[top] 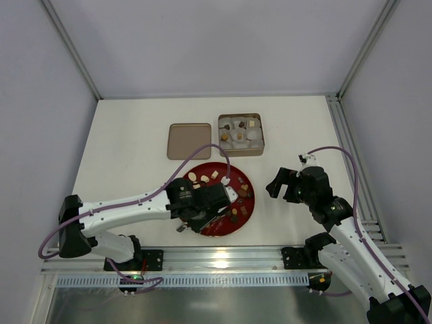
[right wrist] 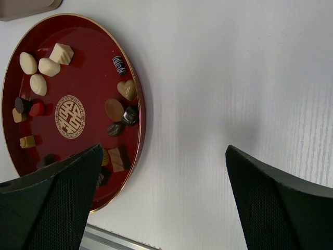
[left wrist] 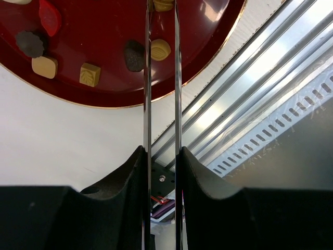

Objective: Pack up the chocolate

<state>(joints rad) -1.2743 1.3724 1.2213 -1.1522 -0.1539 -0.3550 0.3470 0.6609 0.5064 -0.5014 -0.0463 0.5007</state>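
- white table [top: 128,135] under pale grey walls, aluminium rail [top: 223,260] along the near edge.
- left arm [top: 128,206] stretched low from its base to the red plate, wrist tipped down over the plate's near half; best lifted straight up once the grip is sure, not dragged through neighbouring pieces.
- right arm [top: 351,236] folded up to the right of the plate, right gripper [right wrist: 164,151] gaping wide over bare table, holding nothing; worth leaving well apart.
- red plate [right wrist: 83,67] carrying most of the chocolate [right wrist: 114,109], spread round its inner edge; a few pieces in the paper cups [top: 237,138] of the square tin [top: 220,138] behind it, lid [top: 189,140] just beside the tin.
- left gripper [left wrist: 162,7] with thin blades standing narrow either side of a caramel piece [left wrist: 164,3] at the view's top edge; contact unclear, so can't tell whether held or merely bracketed.
- squeeze gently and centred; judged likely to pop sideways if pinched off-centre.
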